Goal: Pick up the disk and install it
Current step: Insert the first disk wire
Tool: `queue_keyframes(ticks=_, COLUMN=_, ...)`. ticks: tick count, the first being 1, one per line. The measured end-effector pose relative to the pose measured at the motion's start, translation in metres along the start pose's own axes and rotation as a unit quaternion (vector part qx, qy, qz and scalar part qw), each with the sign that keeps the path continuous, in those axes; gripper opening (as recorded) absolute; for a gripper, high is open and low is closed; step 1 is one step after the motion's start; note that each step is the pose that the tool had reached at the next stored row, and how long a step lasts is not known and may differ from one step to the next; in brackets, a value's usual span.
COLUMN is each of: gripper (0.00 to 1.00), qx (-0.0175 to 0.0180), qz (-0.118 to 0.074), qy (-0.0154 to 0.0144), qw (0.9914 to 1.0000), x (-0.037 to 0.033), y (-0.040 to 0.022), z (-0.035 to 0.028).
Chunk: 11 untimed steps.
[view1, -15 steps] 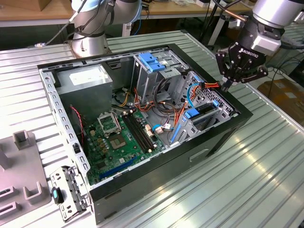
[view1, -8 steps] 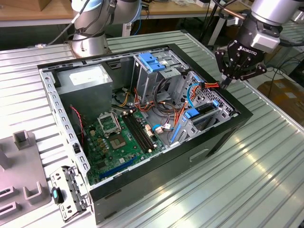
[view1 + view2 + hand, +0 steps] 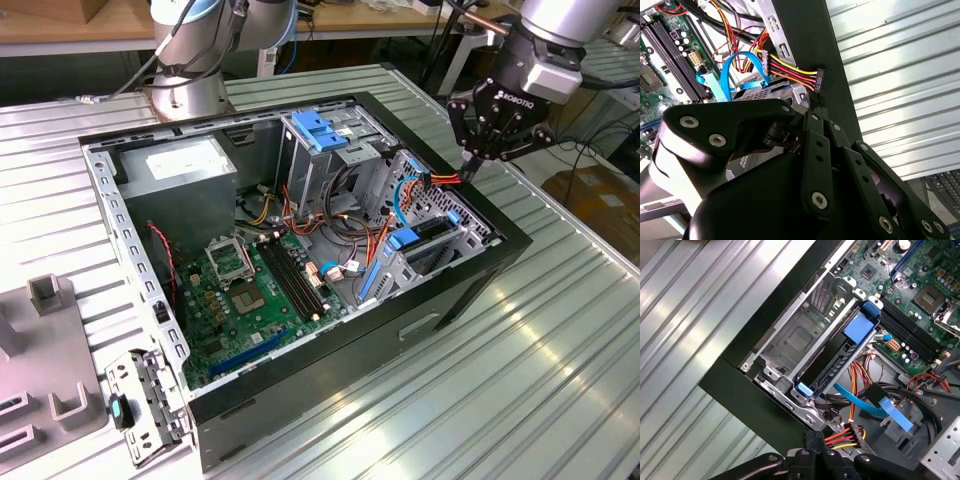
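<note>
- 1 gripper (image 3: 467,172) was held at the rim of the black case (image 3: 470,290), on the exterior view's right, its jaws pinched together on the cable connector (image 3: 819,80).
- The disk (image 3: 430,235) was seen seated in the drive cage (image 3: 790,340), just beside that rim.
- Open ribbed table (image 3: 560,380) was left outside the edge.

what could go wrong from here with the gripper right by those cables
The gripper appears shut on the power connector at the case rim; pulling could strain its coloured wires. The blue data cable runs close to the drive cage, so it might snag anything entering the bay.
</note>
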<state>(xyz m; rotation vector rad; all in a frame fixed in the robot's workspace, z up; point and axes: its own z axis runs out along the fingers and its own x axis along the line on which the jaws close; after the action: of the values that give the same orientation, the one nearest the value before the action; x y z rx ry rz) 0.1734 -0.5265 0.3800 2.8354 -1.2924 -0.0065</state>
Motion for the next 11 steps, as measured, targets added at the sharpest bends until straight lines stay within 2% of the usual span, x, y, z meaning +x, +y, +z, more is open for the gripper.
queue_keyframes(ticks=3, gripper=0.11, qx=0.0001, qz=-0.027, qy=0.0007, qw=0.99963, x=0.0, y=-0.0002, z=0.0002)
queue_keyframes(ticks=4, gripper=0.17, qx=0.0002, qz=-0.033, qy=0.0009, qw=0.99946, x=0.0, y=-0.0003, z=0.0003)
queue_keyframes(ticks=5, gripper=0.17, qx=0.0002, qz=-0.039, qy=0.001, qw=0.99923, x=0.0001, y=-0.0006, z=0.0004)
queue_keyframes(ticks=6, gripper=0.24, qx=0.0003, qz=-0.044, qy=0.0011, qw=0.99902, x=0.0002, y=-0.0008, z=0.0005)
queue_keyframes(ticks=11, gripper=0.24, qx=0.0004, qz=-0.073, qy=0.0019, qw=0.99736, x=0.0, y=-0.0048, z=0.0021)
